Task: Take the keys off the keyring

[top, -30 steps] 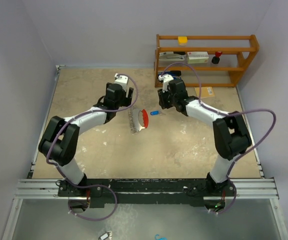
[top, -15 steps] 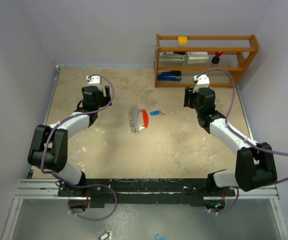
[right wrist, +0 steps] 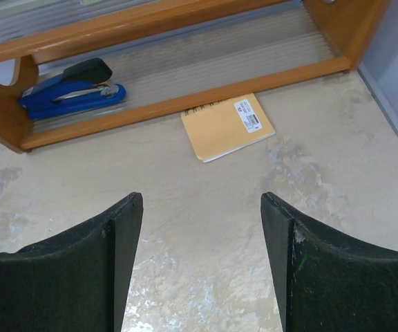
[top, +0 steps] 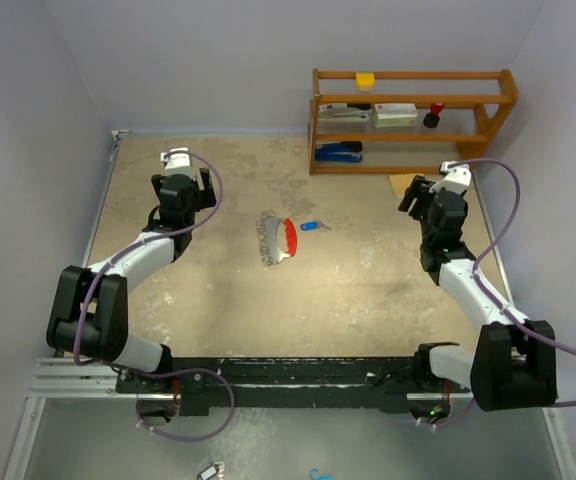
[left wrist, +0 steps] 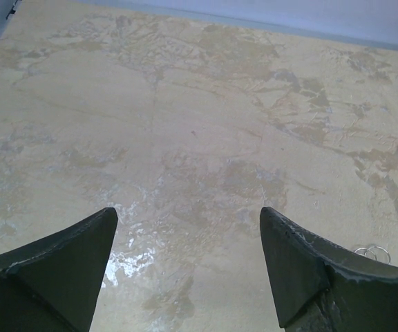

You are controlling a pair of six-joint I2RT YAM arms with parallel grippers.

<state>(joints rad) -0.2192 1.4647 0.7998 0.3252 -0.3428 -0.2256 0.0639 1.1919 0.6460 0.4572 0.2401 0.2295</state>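
Note:
The keyring [top: 278,238], a silvery cluster with a red-and-white oval fob [top: 289,237], lies on the table's middle. Silver keys [top: 265,240] lie against the fob's left side. The blue-headed key [top: 311,225] lies apart, just right of the fob. My left gripper [top: 190,188] is open and empty, far left of the keyring; its wrist view [left wrist: 186,211] shows mostly bare table. My right gripper [top: 418,195] is open and empty, far right of the keyring; its wrist view [right wrist: 201,197] faces the shelf. Only the left wrist view shows the keyring's edge.
A wooden shelf [top: 413,120] stands at the back right, with a blue stapler [right wrist: 71,93] on its lowest level. A yellow pad [right wrist: 226,126] lies on the table before it. A small silver ring [left wrist: 372,253] at the keyring's edge lies on the table near my left gripper's right finger.
Both arms have drawn away from the keyring, the left to the far left and the right to the far right. The keyring and the blue-headed key have not moved.

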